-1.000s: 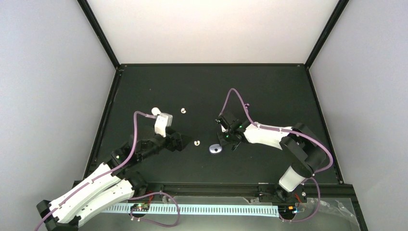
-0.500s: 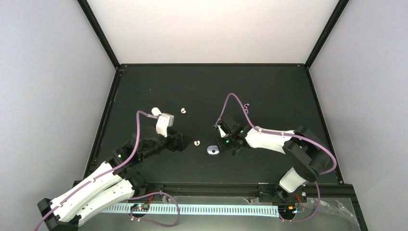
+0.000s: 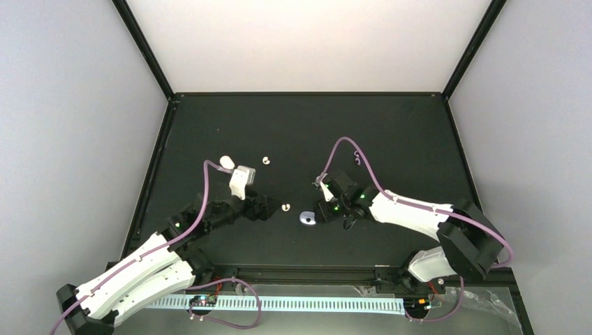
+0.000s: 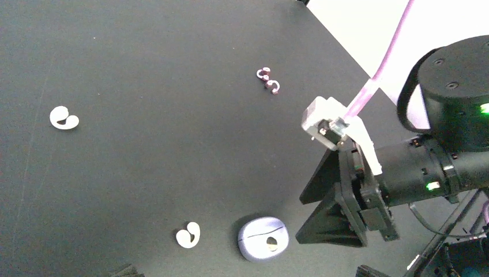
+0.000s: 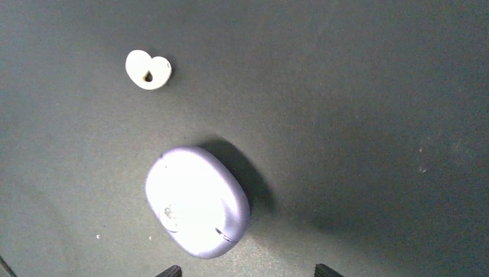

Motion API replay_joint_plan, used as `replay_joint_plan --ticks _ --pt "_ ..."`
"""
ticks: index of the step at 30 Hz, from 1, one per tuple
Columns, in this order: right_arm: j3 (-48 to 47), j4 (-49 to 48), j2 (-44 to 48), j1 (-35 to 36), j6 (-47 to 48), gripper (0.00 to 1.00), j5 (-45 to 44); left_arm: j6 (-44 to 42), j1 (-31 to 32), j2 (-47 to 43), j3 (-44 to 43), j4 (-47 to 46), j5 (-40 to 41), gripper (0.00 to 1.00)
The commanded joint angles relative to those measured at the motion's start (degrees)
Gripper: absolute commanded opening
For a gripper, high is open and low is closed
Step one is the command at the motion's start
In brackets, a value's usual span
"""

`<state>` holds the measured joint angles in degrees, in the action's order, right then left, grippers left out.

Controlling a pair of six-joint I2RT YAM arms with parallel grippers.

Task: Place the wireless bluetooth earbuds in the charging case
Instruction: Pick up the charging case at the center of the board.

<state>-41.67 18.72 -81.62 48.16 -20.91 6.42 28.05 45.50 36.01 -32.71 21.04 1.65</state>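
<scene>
Earbuds lie loose on the black table (image 3: 391, 125), all four outside the lilac charging case (image 3: 308, 218). The case is shut and lies flat, a smooth rounded pebble. A small pale mark on its lid is too blurred to read.

The nearer white earbud (image 3: 285, 207) sits at 10 o'clock from the case, close by but apart from it. The farther white earbud (image 3: 266, 160) lies at 11 o'clock, well beyond. Both look like plump curled hearts.

The lilac earbuds (image 4: 269, 81) are thin hooks touching each other at 1 o'clock from the case. The left wrist view shows their curl, while from the top they are mere specks. The right wrist view misses them and shows only the case and the nearer white earbud.

The right gripper (image 4: 299, 218) stands at 3 o'clock, just beside the case, its jaws parted and empty. The left gripper (image 3: 264, 207), at 9 o'clock, is spread wide and grasps nothing. A white rounded object (image 3: 225, 162) lies at 11 o'clock from it.
</scene>
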Motion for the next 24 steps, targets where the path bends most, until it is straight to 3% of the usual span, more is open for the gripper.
replay_joint_plan --ticks 1,5,8,15,24 --pt "-1.2 1.3 2.4 0.5 4.8 0.67 0.4 0.8 0.2 0.0 -0.1 -0.5 -0.9 0.99" --pt "-5.3 3.1 0.2 1.3 8.2 0.91 3.1 0.9 0.2 -0.1 0.1 -0.4 -0.9 0.99" --pt "-8.6 3.6 -2.9 2.5 9.8 1.0 3.9 1.0 0.2 0.1 0.1 -0.6 -1.0 0.99" --pt "-12.8 3.2 -10.0 2.6 12.6 1.0 6.2 1.2 0.3 -0.5 -0.2 0.1 -1.3 0.99" --pt "-10.5 1.1 -13.0 4.2 12.2 0.99 8.2 1.1 0.2 -1.2 0.4 -0.5 -0.9 0.99"
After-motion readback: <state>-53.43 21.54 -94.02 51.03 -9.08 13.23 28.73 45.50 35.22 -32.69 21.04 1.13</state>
